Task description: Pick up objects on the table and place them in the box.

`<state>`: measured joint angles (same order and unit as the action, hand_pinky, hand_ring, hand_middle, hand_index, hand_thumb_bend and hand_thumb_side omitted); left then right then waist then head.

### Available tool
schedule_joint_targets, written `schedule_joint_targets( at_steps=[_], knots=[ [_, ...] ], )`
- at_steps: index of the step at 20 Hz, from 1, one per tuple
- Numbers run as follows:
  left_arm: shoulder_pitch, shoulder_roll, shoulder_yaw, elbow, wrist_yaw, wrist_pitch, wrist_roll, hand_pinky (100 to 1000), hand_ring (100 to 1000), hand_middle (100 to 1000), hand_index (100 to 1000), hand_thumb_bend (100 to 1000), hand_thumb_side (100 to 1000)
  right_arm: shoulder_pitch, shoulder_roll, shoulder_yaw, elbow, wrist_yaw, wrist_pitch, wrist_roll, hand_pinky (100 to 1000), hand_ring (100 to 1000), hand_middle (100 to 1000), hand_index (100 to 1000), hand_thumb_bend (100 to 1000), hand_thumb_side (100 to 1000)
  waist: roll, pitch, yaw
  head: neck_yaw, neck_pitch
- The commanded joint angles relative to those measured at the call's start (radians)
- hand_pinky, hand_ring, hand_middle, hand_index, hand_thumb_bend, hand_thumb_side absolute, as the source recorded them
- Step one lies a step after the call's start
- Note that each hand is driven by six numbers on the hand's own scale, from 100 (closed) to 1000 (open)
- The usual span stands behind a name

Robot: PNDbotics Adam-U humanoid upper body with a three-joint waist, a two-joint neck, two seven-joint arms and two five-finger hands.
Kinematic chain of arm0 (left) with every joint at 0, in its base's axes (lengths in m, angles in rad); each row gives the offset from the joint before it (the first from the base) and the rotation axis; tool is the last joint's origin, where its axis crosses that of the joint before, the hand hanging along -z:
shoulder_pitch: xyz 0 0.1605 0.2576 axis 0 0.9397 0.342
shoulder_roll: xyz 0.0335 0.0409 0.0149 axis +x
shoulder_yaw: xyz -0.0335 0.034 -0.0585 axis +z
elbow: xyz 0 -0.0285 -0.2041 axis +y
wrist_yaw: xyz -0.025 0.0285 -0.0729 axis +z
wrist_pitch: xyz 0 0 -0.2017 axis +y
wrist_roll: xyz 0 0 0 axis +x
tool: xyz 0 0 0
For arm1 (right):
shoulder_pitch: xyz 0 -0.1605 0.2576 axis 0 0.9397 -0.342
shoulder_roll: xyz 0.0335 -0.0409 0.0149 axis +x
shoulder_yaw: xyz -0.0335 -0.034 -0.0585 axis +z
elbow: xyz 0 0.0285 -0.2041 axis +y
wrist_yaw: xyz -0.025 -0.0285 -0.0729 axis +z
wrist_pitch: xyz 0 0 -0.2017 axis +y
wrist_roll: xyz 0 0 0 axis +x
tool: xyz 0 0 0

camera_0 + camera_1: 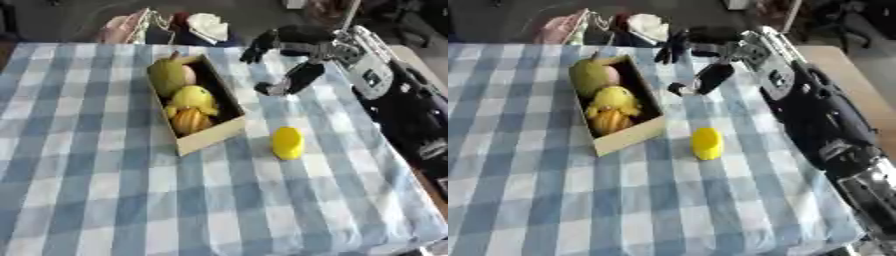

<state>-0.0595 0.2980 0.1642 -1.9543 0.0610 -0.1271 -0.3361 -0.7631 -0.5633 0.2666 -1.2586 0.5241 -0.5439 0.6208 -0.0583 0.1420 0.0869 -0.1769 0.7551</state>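
A tan cardboard box (212,137) lies askew on the blue-and-white checked cloth. Inside it are an olive pear-like fruit (166,72), something pink (189,75), a yellow toy (192,98) and an orange ribbed piece (190,120). A yellow rounded object (288,143) stands on the cloth to the right of the box's near corner. My right hand (293,47) hovers above the cloth beyond the box's right side, fingers spread and pointing left, nearly level, holding nothing. The left hand does not show.
My right arm (815,110) runs along the table's right side, down to the lower right corner. Bags and white cloth (206,25) lie past the far edge. The table's right edge (429,195) is close by.
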Motion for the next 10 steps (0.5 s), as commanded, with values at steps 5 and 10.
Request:
schedule_joint_targets(
  at_steps=[5,10],
  knots=[
    [-0.004,0.018,0.010,-0.012,-0.008,0.001,0.003,711,502,539,725,100,555,0.125,-0.095,0.005,-0.109,-0.060,-0.049,0.120,774,726,711,853,231,508,-0.008,-0.010,0.000,0.001,-0.009],
    [-0.007,0.016,0.009,-0.012,-0.008,0.002,0.002,711,502,539,725,100,555,0.183,-0.098,0.016,-0.108,-0.057,-0.043,0.133,772,725,711,851,195,550,-0.009,-0.008,0.003,-0.003,-0.014]
  ],
)
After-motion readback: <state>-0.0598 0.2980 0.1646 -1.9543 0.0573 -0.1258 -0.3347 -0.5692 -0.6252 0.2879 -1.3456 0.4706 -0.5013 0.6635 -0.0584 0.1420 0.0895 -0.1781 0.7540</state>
